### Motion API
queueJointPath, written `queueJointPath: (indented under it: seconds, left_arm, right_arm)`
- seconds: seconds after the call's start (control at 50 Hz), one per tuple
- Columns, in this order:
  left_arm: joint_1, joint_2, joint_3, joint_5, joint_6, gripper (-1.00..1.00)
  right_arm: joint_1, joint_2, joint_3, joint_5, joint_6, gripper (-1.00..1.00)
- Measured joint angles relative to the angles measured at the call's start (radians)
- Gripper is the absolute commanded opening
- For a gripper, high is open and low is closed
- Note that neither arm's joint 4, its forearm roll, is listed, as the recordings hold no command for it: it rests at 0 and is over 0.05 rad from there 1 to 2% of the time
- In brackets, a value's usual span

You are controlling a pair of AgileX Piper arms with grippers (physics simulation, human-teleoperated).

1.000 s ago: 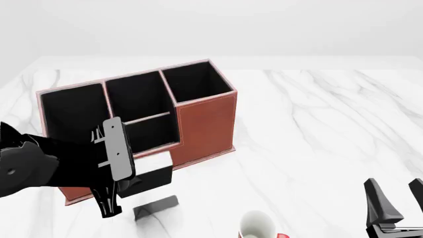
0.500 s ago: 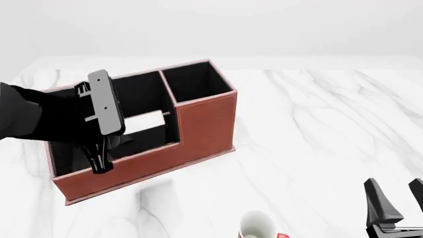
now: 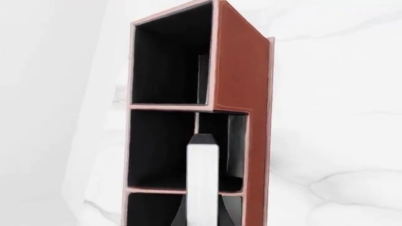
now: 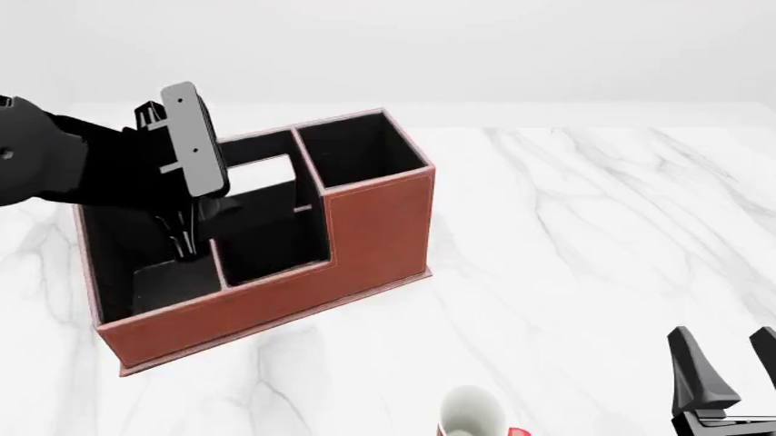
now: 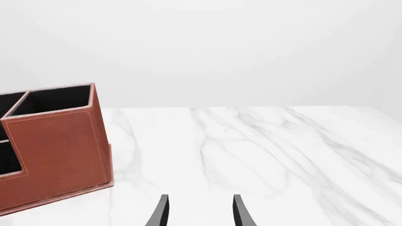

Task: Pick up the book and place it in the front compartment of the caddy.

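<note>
Left arm carries the book above the caddy; right arm waits idle.

The white marble surface point(image 4: 582, 236) carries the red-brown caddy point(image 4: 363, 227) toward its far left part, its low stepped wall facing the near edge. Above the caddy's middle pockets hangs the left gripper point(image 4: 184, 238), fingers clenched on the book point(image 4: 261, 177), which is lifted off the surface and held edge-down so its thin side can slide into a pocket. In the left wrist view the book's pale edge point(image 3: 203, 183) points along the row of pockets. It appears to sit over a taller middle pocket, so the front compartment point(image 4: 158, 286), the low one nearest the near edge, probably still needs a small correction. The right gripper point(image 5: 197, 212) rests near the near right corner, fingers released and holding nothing, beside a white-and-red mug point(image 4: 475, 413).
</note>
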Motion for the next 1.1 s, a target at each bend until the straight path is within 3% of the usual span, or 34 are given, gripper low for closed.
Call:
queueJointPath:
  seconds: [0.62,1.1]
  left_arm:
    - [0.052,0.067,0.030,-0.184,0.122,-1.00]
    - [0.076,0.135,0.041,-0.270,0.139,-1.00]
  right_arm:
    - [0.000,0.000,0.000,0.000,0.000,1.00]
    - [0.000,0.000,0.000,0.000,0.000,1.00]
